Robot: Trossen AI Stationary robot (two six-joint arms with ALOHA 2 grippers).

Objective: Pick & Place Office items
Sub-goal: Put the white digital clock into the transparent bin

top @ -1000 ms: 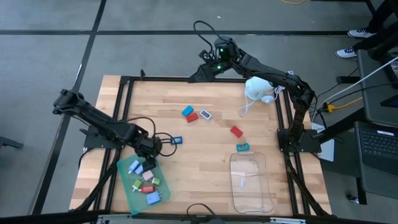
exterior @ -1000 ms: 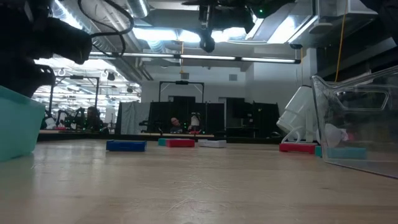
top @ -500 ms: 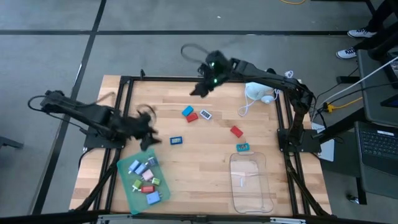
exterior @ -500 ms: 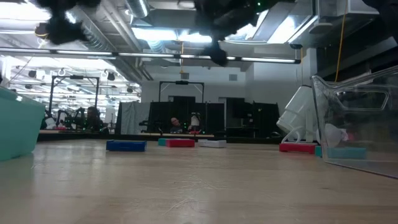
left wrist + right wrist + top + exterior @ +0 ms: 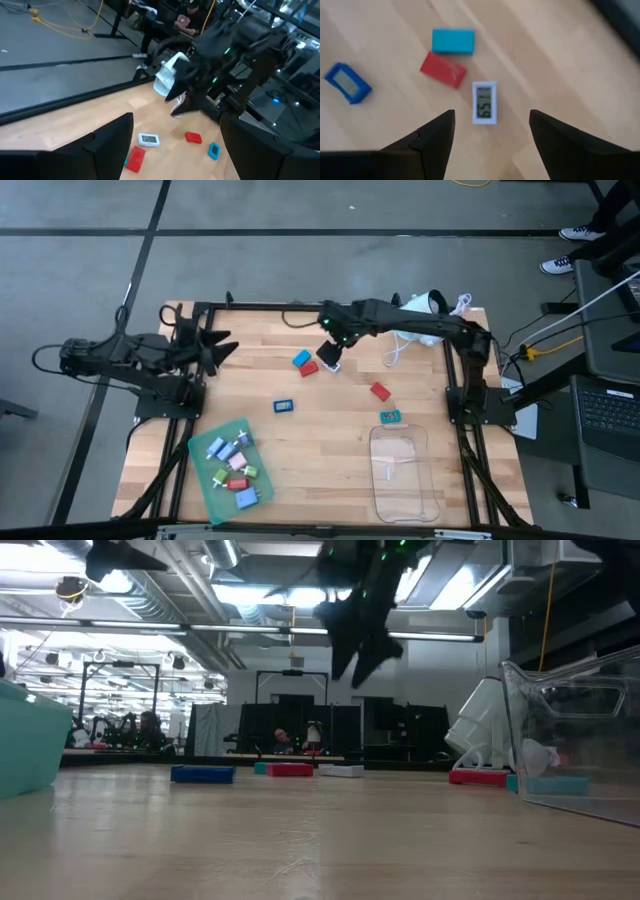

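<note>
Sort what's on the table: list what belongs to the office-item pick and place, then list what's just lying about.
Belongs to the job:
white display piece
red piece
light blue piece
blue display piece
second red piece
teal piece
green tray of sorted pieces
clear tray
right gripper, open above the white piece

Lying about:
white corded device

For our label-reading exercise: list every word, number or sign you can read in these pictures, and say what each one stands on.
"65.1", or close to it: digits on the screen of the white display piece, lying sideways between the open right hand's fingers.
The blue display piece has a screen too, but it is too blurred to read.
Nothing else carries readable text.
</note>
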